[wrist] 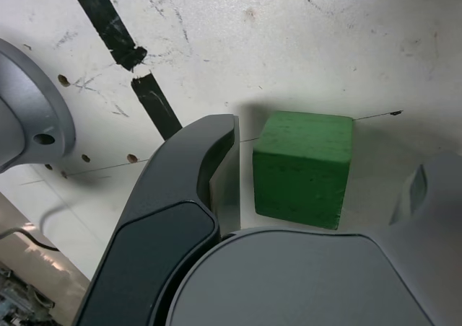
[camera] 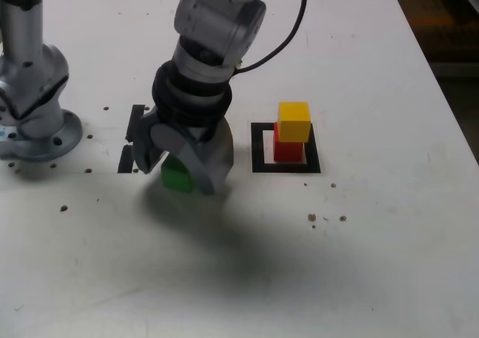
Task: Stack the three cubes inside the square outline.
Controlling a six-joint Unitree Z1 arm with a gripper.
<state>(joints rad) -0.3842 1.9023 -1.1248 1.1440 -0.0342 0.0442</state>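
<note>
In the exterior view, starting at the left, I see the arm's round grey metal base (camera: 41,140) on the pale, scuffed white surface (camera: 359,263). Next come two short black strips (camera: 126,158), set end to end, with part of my claw just beside them. My grey two-fingered claw (camera: 178,175) reaches down over the solid green cube (camera: 177,178), and from here it hides much of that cube, so I can't judge the space around it.

The wrist view settles that: the claw stands wide, one dark grey finger (wrist: 191,174) on one side of the green cube and the paler grey one (wrist: 426,203) on the other, with white surface showing between cube and fingers. I have nothing gripped. That camera also gives me a thin dark line drawn on the surface, running behind the cube.

Further right in the exterior view, the thick black square outline (camera: 287,168) with its whitish centre holds the solid red cube (camera: 287,151), and the solid yellow cube (camera: 293,121) sits on top of it. The yellow one looks slightly offset, though I can't tell how much of that is the camera angle. A thin black cable (camera: 288,40) curves off the arm above, clear of the stack. Small dark holes (camera: 312,217) dot the surface.
</note>
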